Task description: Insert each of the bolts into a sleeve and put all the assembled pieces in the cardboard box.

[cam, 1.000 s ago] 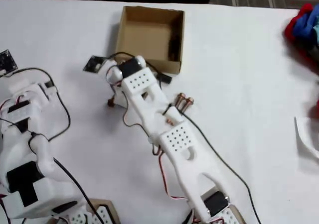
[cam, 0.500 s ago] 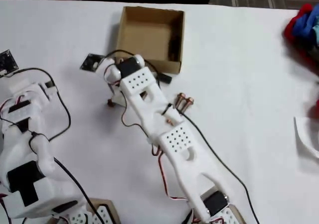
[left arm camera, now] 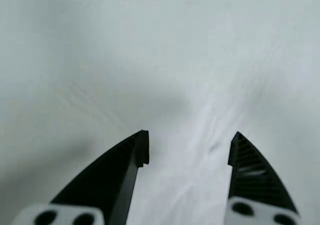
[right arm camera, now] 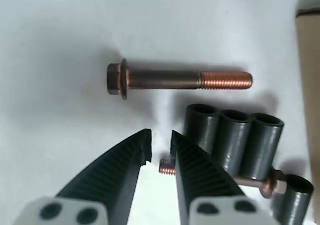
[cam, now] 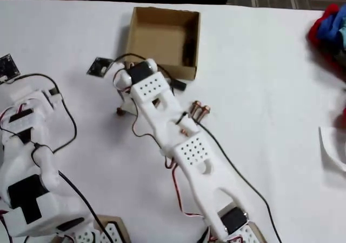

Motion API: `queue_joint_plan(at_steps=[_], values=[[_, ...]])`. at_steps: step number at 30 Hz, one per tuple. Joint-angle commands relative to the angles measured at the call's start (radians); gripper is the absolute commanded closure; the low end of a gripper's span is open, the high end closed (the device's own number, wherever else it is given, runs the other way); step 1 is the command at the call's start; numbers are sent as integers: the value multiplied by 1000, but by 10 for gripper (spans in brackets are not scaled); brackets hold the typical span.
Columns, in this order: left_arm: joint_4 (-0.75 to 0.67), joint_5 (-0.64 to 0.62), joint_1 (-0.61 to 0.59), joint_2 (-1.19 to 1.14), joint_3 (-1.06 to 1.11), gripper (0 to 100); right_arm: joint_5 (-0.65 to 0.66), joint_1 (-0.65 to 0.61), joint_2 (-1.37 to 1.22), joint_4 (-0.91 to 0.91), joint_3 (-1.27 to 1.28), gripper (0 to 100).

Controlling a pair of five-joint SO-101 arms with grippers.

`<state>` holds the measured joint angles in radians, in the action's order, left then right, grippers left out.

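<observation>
Where the right arm [cam: 192, 151] lies stretched across the white table [cam: 270, 65], the entries run as follows. Item one, the right gripper [right arm camera: 161, 137]: jaws drawn close, with a slim gap left between them. Item two, a copper bolt [right arm camera: 167, 169]: its threaded tip shows in that gap, its shank passes behind one jaw and along the foot of the sleeves, and its head emerges past them. Whether either jaw touches it cannot be told. Item three, three dark sleeves [right arm camera: 235, 142]: side by side and touching, just beside that same jaw, with a fourth sleeve [right arm camera: 295, 200] near the bolt's head. Item four, a loose bolt [right arm camera: 177, 80]: lying flat just beyond the fingertips, apart from them. Item five, the cardboard box [cam: 135, 35]: in the high view at 1 o'clock of the right wrist, near it; a pair of bolts [cam: 199, 110] sits at 4 o'clock. Item six, the left gripper [left arm camera: 190, 145]: jaws spread wide over the white surface.
</observation>
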<state>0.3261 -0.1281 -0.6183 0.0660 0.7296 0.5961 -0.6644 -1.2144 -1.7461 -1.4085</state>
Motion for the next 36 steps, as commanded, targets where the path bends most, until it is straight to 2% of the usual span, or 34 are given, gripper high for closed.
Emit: queue_joint_plan(at_steps=[1,10,23,36], values=[[5,3,-5,6,-48,729,6,28,111,-8,-40,939],[5,8,15,5,-44,729,6,27,140,-8,-40,939],[5,8,15,6,-44,729,28,47,-10,76,-40,939],[5,8,15,6,-44,729,28,48,-48,53,-31,940]])
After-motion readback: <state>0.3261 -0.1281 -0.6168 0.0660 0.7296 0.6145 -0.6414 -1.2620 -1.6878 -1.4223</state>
